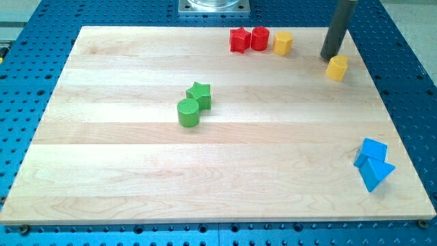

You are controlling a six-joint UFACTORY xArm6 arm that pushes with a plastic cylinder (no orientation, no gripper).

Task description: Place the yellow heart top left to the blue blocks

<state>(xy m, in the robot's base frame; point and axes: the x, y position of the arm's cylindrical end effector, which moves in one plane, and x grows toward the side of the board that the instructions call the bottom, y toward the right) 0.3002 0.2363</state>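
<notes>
My tip (pixel 330 57) is near the view's top right, touching or almost touching the upper left side of a yellow block (pixel 336 68) that looks like the heart. A second yellow block (pixel 283 42), of unclear shape, sits to the left of my tip, next to the red blocks. Two blue blocks lie together near the board's right edge, low in the view: a blue cube-like block (pixel 372 150) and a blue triangle (pixel 376 173) just below it. The yellow block by my tip is well above the blue pair and a little to their left.
Two red blocks sit side by side at the view's top: a red star (pixel 239 39) and a red cylinder (pixel 259 37). A green star (pixel 199 94) and a green cylinder (pixel 188 113) touch left of the board's middle. The wooden board (pixel 102 191) lies on a blue perforated table.
</notes>
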